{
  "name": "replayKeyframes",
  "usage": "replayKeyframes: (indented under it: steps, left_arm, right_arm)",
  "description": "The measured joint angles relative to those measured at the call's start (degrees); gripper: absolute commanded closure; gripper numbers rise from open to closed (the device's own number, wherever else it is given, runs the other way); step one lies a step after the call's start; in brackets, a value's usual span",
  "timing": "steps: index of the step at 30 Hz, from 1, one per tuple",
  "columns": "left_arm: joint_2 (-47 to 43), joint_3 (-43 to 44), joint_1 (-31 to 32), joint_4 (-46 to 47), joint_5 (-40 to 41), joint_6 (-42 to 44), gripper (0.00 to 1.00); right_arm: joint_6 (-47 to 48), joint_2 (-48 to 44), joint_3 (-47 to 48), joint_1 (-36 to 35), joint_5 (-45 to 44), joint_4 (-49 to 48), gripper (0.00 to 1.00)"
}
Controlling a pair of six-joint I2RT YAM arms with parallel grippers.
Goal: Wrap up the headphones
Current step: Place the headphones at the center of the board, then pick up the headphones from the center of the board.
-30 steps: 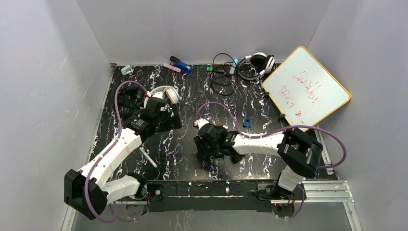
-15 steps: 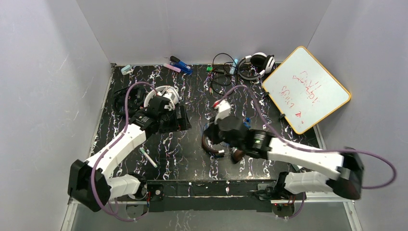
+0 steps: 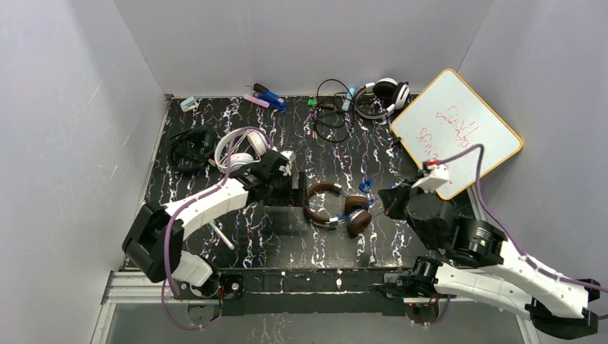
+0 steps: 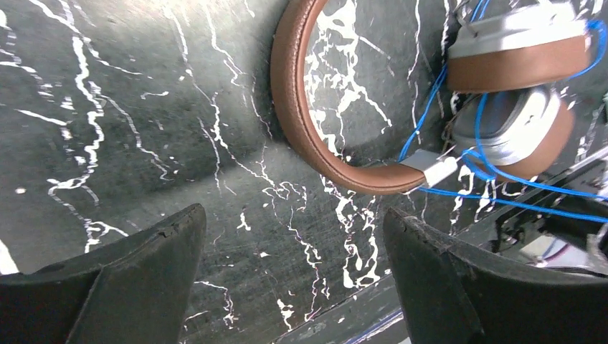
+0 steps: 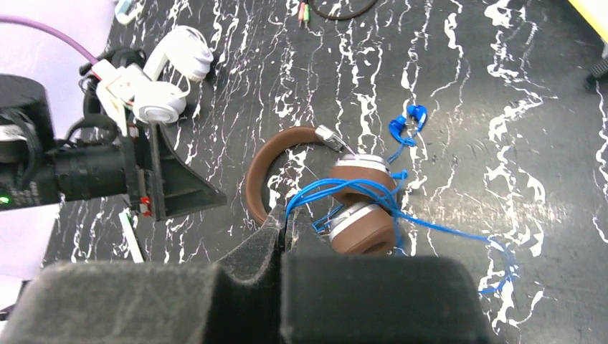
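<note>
Nearest us, close to the desk's (image 3: 272, 240) near edge on the left, lies a pen (image 3: 221, 235). Right of the desk's middle, the right tool (image 5: 285, 221) is clenched tight. A blue cord (image 5: 444, 233) runs right up to its tips, and it is pinched there.

Just left of that tool, about the middle of the desk, the brown headphones (image 3: 320, 195) lie flat. Their two cups sit touching each other at the right end of the headband. The blue cord is looped loosely over the cups and trails off toward the right edge.

Just left of the headband, and apart from it, the left tool (image 4: 292, 222) is released. Its jaws stand wide, with only bare desk between them.

Beyond the left tool, the white headphones (image 3: 240, 147) rest near the left edge. The black headphones (image 3: 188, 150) are just beside them, closer to that edge.

A whiteboard (image 3: 455, 132) leans at the far right corner. Along the far edge we see another headset (image 3: 383, 93), a coil of black cord (image 3: 331, 118) and a blue stapler (image 3: 271, 99).
</note>
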State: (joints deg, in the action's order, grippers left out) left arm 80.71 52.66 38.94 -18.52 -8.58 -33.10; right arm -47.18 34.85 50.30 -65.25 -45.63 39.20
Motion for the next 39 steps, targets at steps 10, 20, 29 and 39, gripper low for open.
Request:
replayKeyframes:
  steps: [10,20,29,39]
  left_arm:
    - [12.9,4.7,3.1,3.1,6.4,-1.6,0.21]
    - [19.5,7.9,7.1,5.6,9.8,-5.7,0.40]
    - [21.9,8.4,8.0,8.6,14.9,-11.3,0.98]
    - [18.5,18.0,2.4,-0.4,23.3,-7.0,1.00]
  right_arm:
    - [-4.3,-10.7,-4.1,0.0,-0.7,5.2,0.99]
    - [-3.4,-9.6,-4.6,0.0,0.0,5.6,0.99]
    - [3.4,-9.7,-8.0,0.0,8.1,-1.7,0.93]
    - [7.7,-2.6,-8.1,0.0,21.3,-4.5,0.99]
